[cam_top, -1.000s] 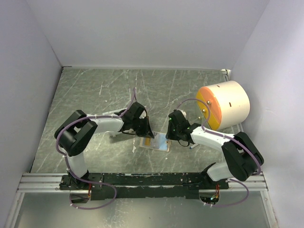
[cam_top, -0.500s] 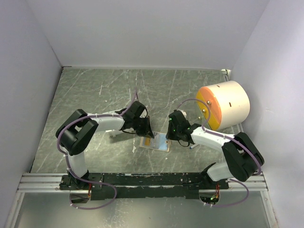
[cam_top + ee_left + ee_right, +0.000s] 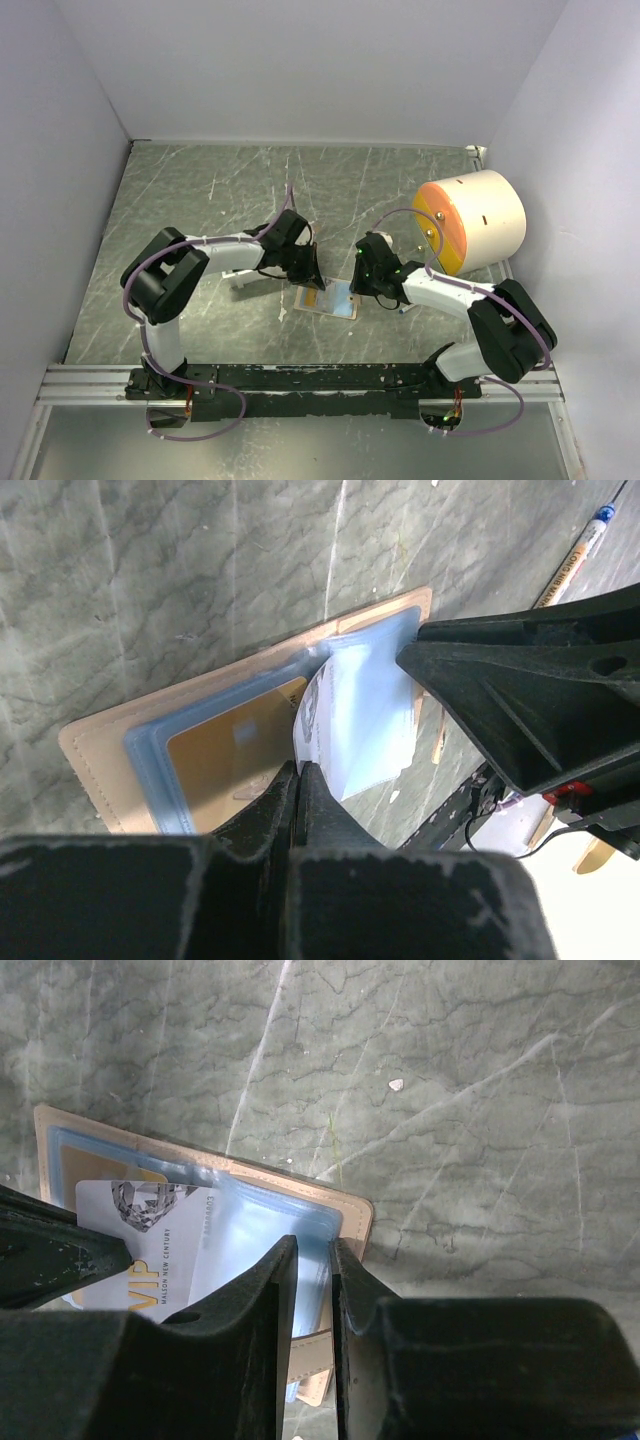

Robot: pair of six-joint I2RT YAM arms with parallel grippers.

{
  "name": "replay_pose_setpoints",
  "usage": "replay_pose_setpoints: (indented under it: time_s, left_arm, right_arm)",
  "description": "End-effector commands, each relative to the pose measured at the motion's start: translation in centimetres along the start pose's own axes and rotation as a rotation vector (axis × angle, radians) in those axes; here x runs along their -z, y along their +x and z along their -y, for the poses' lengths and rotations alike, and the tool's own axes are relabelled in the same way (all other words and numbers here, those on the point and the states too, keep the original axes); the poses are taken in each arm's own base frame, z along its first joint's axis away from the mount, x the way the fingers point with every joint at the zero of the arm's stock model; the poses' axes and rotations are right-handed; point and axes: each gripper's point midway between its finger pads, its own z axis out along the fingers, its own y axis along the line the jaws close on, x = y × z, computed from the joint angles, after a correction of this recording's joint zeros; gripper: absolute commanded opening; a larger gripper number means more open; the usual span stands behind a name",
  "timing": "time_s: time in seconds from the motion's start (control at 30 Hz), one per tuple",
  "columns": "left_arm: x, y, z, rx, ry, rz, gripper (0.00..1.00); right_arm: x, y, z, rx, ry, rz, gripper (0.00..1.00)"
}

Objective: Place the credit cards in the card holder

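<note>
The tan card holder (image 3: 328, 300) lies open on the table between my arms, with clear blue pockets showing. In the left wrist view a gold card (image 3: 225, 755) sits in a pocket of the holder (image 3: 90, 765). My left gripper (image 3: 298, 768) is shut on the edge of a white card (image 3: 350, 715), whose far end lies inside a clear pocket. In the right wrist view this white card (image 3: 150, 1230) reads "VIP". My right gripper (image 3: 315, 1245) is nearly shut, pinching the clear pocket edge at the holder's tan corner (image 3: 355, 1222). Both grippers, left (image 3: 310, 273) and right (image 3: 362, 284), flank the holder.
A large cream cylinder with an orange and yellow face (image 3: 470, 222) stands at the right, close to the right arm. A pen (image 3: 580, 555) lies on the table beyond the holder. White walls enclose the table on three sides.
My left gripper has stayed almost still at the holder with the white card. The right gripper and the holder have hardly moved.
</note>
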Motion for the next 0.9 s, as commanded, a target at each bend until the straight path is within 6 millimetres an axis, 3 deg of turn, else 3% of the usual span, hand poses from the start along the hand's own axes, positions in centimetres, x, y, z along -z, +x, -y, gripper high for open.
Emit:
replay_pose_setpoints:
  time_s: [0.0,0.67,0.77,0.87]
  left_arm:
    - [-0.7,2.8,-1.9,-0.009,-0.047,-0.122,0.07]
    - [0.0,3.0,-2.8,-0.029,-0.055,-0.151,0.07]
    - [0.2,2.7,-2.9,0.000,-0.042,-0.140,0.07]
    - [0.1,2.6,-2.5,0.029,-0.017,-0.127,0.07]
  right_arm:
    - [-0.4,0.4,0.5,0.019,0.015,0.000,0.19]
    - [-0.2,0.0,0.3,0.023,0.009,0.014,0.18]
    - [-0.2,-0.9,-0.2,0.053,-0.004,0.035,0.18]
    - [0.2,-2.5,-0.9,0.080,0.010,0.047,0.28]
